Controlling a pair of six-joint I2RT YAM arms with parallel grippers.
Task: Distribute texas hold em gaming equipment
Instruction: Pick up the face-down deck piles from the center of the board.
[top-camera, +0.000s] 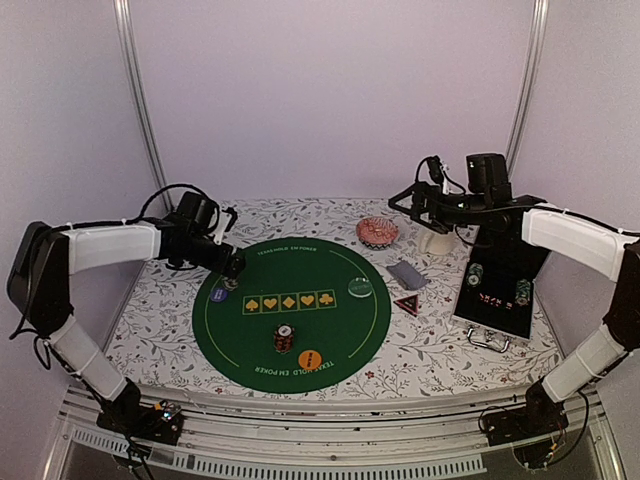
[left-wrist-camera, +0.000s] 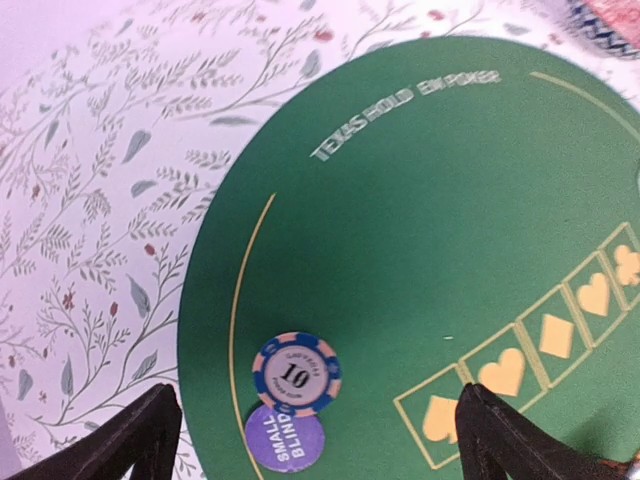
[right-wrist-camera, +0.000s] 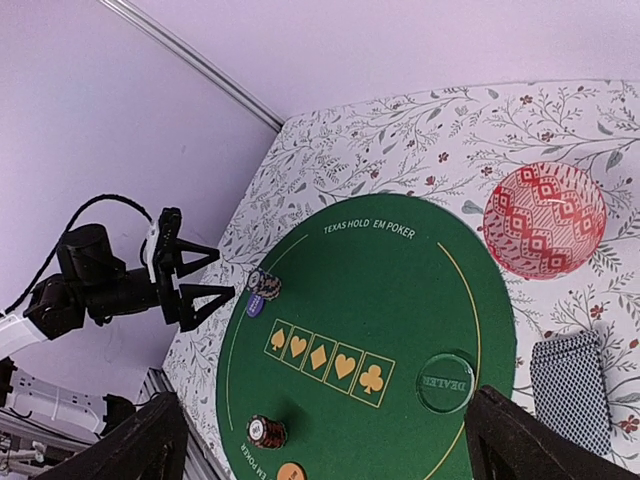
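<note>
From above, the round green mat lies mid-table on a flowered cloth. The left gripper hangs low over the mat's 9 o'clock rim. The blue button and a chip stack lie just beneath it. Another chip stack stands toward 6 o'clock, and the orange button lies just past it at the rim. The pale-green button sits inside the rim at 3 o'clock. Off the mat on that side lie the cards, face down, with the triangular marker at 4 o'clock. A patterned bowl is at 1 o'clock and a mug at 2 o'clock. The right gripper is raised above the mug, and a black case lies beyond the cards.

In the left wrist view the fingers are spread and grasp nothing. A chip stack, its top chip marked 10, stands between them, touching the blue button, which reads SMALL BLIND.

In the right wrist view the fingers are likewise spread and empty, high over the table with the whole mat below.
</note>
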